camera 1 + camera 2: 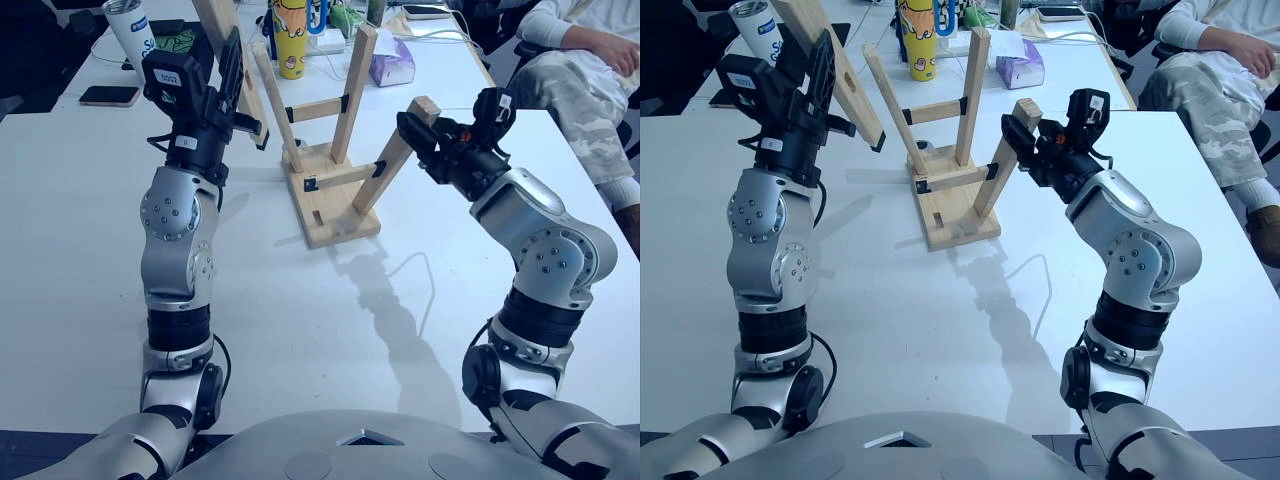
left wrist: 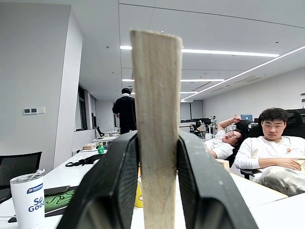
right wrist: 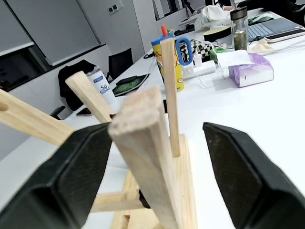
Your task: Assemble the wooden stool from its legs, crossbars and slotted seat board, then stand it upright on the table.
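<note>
The slotted seat board (image 1: pixel 335 228) lies flat on the white table with three legs standing up from it: one at the back left (image 1: pixel 277 105), one at the back (image 1: pixel 355 90), one at the near right (image 1: pixel 400 150). One crossbar joins the two back legs; another juts from the near right leg, its left end free. My left gripper (image 1: pixel 235 90) is raised left of the stool, shut on a loose fourth leg (image 1: pixel 835 65), which sticks up between its fingers (image 2: pixel 114 191). My right gripper (image 1: pixel 425 130) stands open around the top end of the near right leg (image 3: pixel 138 119), with a wide gap on one side.
At the back of the table stand a white tumbler (image 1: pixel 130 30), a yellow cup (image 1: pixel 291 40) and a purple tissue box (image 1: pixel 392 68). A phone (image 1: pixel 109 95) lies at the far left. The table (image 1: pixel 330 330) in front of the stool is bare.
</note>
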{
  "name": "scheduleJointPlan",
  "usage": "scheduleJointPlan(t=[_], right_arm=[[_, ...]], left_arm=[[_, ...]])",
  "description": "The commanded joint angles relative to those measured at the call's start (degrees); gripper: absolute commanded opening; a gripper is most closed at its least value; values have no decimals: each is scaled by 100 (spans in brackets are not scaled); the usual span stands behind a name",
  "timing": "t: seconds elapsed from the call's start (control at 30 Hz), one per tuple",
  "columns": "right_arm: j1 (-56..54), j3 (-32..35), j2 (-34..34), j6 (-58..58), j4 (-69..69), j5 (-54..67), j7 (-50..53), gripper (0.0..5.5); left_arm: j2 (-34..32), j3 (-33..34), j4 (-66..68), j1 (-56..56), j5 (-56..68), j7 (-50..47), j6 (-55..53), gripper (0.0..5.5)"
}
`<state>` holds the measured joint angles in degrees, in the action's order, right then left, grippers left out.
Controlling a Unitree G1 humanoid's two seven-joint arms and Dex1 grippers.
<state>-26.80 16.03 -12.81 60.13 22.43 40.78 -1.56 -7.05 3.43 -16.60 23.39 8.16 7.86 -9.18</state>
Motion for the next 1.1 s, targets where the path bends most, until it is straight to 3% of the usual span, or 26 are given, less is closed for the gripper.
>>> scheduleJointPlan(t=[0.03, 0.37, 0.73, 0.93, 1.1], right_arm=[[116, -235, -130, -142, 31, -188, -114, 284], [-137, -479, -37, -236, -434, -398, -147, 115], [-437, -441, 561, -1108, -1251, -1538, 968, 106], [-204, -439, 564, -1437, -1028, -1812, 1014, 105], [-102, -606, 743, -1425, -1051, -1961, 1011, 105]], left_arm=[[10, -2, -36, -33, 2, -29, 1, 104], [38, -17, 115, -40, -28, -69, 69, 104], [39, -3, 222, 9, -77, -123, 131, 104], [42, 29, 216, -16, -57, -161, 120, 104], [525, 483, 899, -14, 531, -436, 175, 104]])
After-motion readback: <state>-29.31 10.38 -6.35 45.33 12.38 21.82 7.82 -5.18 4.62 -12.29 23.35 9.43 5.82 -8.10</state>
